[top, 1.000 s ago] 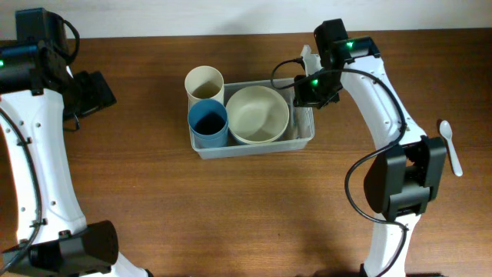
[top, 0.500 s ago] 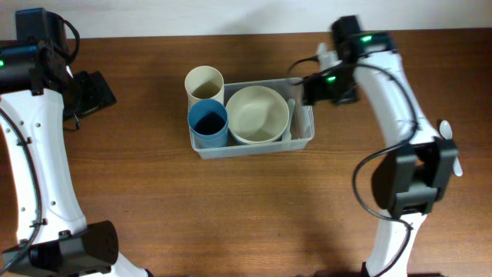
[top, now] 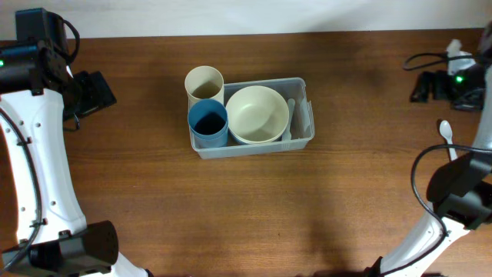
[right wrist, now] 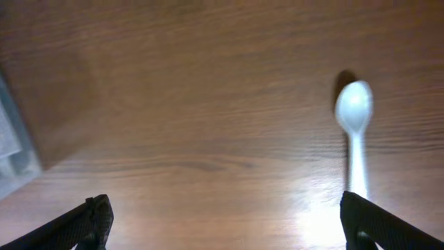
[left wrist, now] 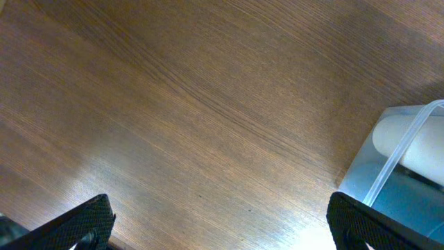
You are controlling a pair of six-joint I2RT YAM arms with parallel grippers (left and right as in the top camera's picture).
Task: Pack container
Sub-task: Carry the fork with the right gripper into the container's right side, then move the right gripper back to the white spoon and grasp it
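The container (top: 300, 141), a clear rectangular bin, sits mid-table. Inside it are a cream bowl (top: 259, 114), a blue cup (top: 208, 123), a cream cup (top: 204, 83) at the back left corner and white utensils (top: 291, 117) along the right end. My right gripper (top: 420, 86) hovers open and empty far to the right, over bare wood (right wrist: 229, 226). A white spoon (right wrist: 354, 118) lies on the table near it (top: 448, 139). My left gripper (top: 100, 94) stands open and empty left of the bin (left wrist: 225, 226), whose corner (left wrist: 409, 167) shows at the right edge.
The table's far edge runs along the top of the overhead view. The right arm's cable (top: 421, 58) loops near the back right. In the right wrist view a piece of the bin's end (right wrist: 12, 149) shows at the left edge.
My right gripper opened at the bin's right end, left a white utensil inside, and pulled far right toward the spoon. The left arm stayed still.
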